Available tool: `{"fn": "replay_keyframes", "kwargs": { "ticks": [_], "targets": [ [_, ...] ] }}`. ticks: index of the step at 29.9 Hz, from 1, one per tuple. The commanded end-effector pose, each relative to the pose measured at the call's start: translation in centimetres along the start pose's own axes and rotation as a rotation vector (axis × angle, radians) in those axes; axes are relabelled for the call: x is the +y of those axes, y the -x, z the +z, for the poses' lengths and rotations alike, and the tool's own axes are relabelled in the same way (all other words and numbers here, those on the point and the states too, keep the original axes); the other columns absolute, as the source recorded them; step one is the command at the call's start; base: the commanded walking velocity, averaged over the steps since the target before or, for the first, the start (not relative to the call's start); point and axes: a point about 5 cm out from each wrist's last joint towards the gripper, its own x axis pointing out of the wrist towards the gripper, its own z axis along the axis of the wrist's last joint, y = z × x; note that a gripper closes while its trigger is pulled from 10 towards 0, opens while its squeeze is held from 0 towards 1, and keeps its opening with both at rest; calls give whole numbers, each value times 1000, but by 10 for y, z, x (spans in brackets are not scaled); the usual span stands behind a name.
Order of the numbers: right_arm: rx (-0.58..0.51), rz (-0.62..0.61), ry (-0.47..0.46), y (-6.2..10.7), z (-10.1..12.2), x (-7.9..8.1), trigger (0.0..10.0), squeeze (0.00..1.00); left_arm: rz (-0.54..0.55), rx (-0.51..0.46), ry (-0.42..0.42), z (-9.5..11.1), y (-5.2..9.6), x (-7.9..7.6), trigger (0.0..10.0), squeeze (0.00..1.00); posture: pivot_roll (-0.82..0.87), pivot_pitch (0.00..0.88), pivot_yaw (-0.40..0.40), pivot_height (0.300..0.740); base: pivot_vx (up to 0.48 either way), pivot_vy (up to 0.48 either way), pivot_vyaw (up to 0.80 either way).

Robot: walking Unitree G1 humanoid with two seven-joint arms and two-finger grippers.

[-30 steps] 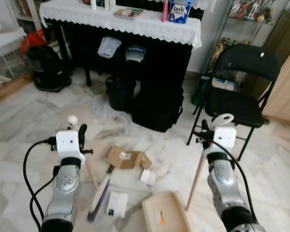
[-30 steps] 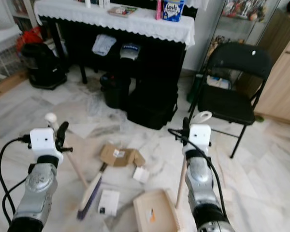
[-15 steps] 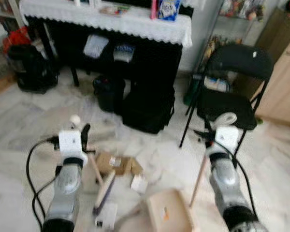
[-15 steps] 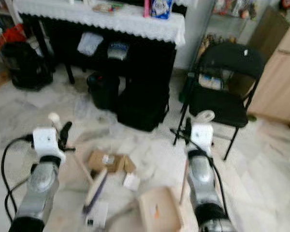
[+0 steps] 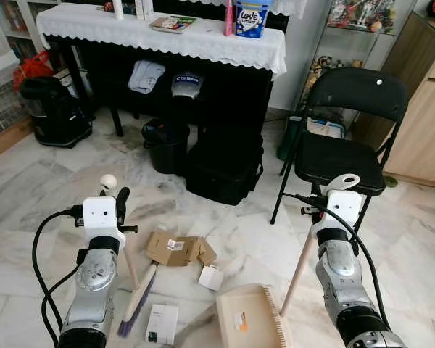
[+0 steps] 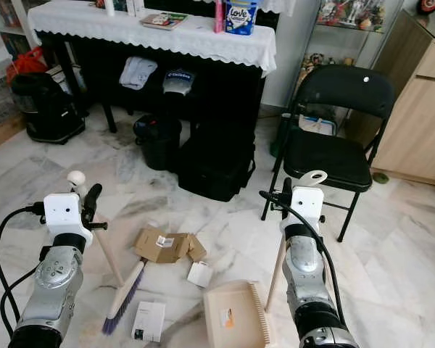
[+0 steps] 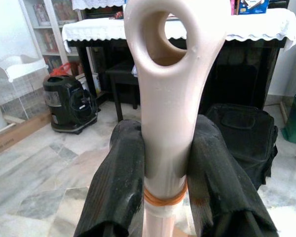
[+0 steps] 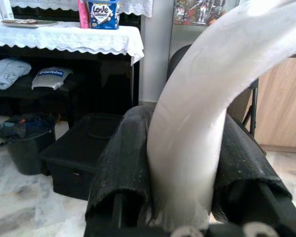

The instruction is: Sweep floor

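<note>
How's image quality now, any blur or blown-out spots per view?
Left and right eye views: sharp and evenly lit, floor litter crisp, black bag under the table loses detail in shade. Left wrist view: broom handle in focus, the room behind it slightly soft. Right wrist view: dustpan handle too close, blurred and overexposed near the top.

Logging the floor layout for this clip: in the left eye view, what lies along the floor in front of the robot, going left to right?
Broom head → white box → flattened cardboard box → small white card → dustpan.
</note>
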Motion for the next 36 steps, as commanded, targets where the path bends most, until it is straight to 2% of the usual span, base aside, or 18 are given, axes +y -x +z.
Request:
{"fn": "replay_keyframes", "kwargs": {
  "ticks": [1, 9, 21, 36],
  "targets": [
    [-28, -11, 0, -2, 4, -2, 10000, 0, -1, -34, 9, 7, -4, 0, 10000, 0, 107, 0, -53, 740, 0, 270, 0],
    [-34, -9, -4, -3, 5, -1, 10000, 0, -2, -33, 14, 8, -5, 0, 10000, 0, 111, 0, -53, 740, 0, 272, 0],
    [-35, -8, -10, -2, 5, 1, 10000, 0, -3, -40, 13, 9, -5, 0, 10000, 0, 111, 0, -48, 740, 0, 447, 0],
    [-39, -11, -16, -2, 5, 3, 10000, 0, -8, -55, 2, 12, -8, 0, 10000, 0, 115, 0, -42, 740, 0, 0, 0]
  ]
}}
